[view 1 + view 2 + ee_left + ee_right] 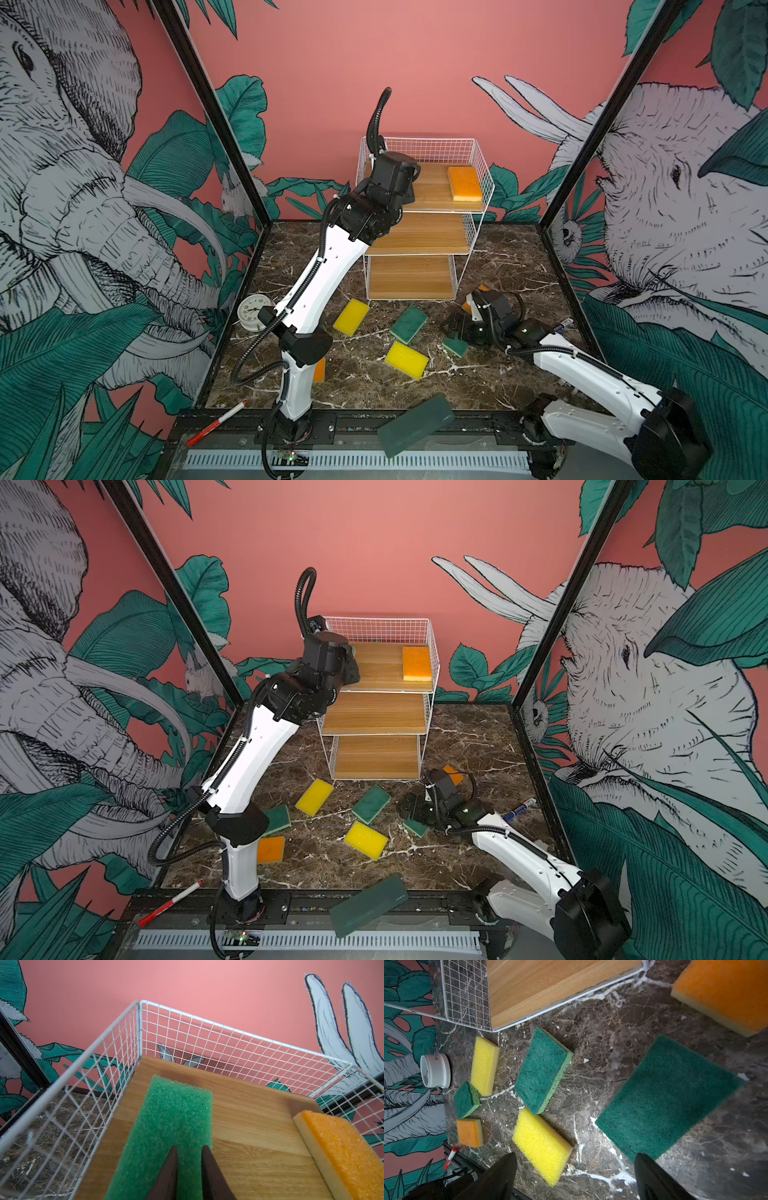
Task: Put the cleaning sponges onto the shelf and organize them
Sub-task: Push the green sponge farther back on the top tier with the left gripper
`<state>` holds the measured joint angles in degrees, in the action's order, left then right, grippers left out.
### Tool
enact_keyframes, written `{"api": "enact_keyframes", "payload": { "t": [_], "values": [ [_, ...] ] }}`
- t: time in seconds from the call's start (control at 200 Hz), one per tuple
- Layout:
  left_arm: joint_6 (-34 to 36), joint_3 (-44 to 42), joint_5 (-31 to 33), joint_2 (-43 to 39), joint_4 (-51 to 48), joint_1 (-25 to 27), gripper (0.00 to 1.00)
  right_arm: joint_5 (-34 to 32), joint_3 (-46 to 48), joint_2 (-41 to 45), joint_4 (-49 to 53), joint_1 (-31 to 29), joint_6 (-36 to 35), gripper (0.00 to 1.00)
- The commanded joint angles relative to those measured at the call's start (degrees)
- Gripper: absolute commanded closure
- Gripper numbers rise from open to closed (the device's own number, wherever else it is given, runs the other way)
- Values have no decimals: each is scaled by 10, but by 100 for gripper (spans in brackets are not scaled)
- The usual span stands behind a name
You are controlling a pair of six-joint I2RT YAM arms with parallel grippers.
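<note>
Two sponges sit on the top board [249,1126] of the shelf [428,147]: an orange sponge [342,1157] at its 3 o'clock side and a green sponge [172,1115] at 9 o'clock, just beside the wire wall [87,1088]. Seven more lie loose on the table [498,257], toward 6 o'clock from the shelf.

The left gripper [189,1148] has its jaws nearly together, tips down on the green foam. Whether they nip it or only rest on it I cannot tell. That foam is open-pored, springy and clingy, so a tip sunk into it could drag the sponge askew across the smooth, grained wood on the way out. A tip could also catch in the thin white grid close by.

The right gripper [575,1155] hangs spread wide and empty over the table, with a dark green sponge [668,1097] off one jaw and a yellow sponge [542,1145] by the other. Closing off-centre might catch both, or neither. The dark face looks fibrous and felt-like, and the slab lies low and flat on hard, glossy, veined stone. Descending tips may therefore scrape the table or skid the sponge aside rather than grip it.
</note>
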<state>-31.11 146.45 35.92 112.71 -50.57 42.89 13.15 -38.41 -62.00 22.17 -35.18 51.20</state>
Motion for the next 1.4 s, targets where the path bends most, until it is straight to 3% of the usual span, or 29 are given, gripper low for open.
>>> {"api": "enact_keyframes", "payload": {
  "t": [0.0, 0.185, 0.285, 0.68, 1.395],
  "values": [
    [-14, -13, 25, -6, -50, 0, 77, 5, -17, -1, 6, 1, 4, 9],
    [-17, -12, 45, -5, -64, 1, 77, 5, -15, 0, 4, 1, 5, 9],
    [-6, -11, 67, -7, -65, 7, 72, 6, -15, -1, 3, 1, 5, 9],
    [30, 15, 105, 0, -60, 20, 73, 15, -18, -14, -6, 1, 4, 9],
    [91, 56, 54, 16, -2, 42, 67, 30, -14, -28, -24, 1, 3, 9]
  ]
}}
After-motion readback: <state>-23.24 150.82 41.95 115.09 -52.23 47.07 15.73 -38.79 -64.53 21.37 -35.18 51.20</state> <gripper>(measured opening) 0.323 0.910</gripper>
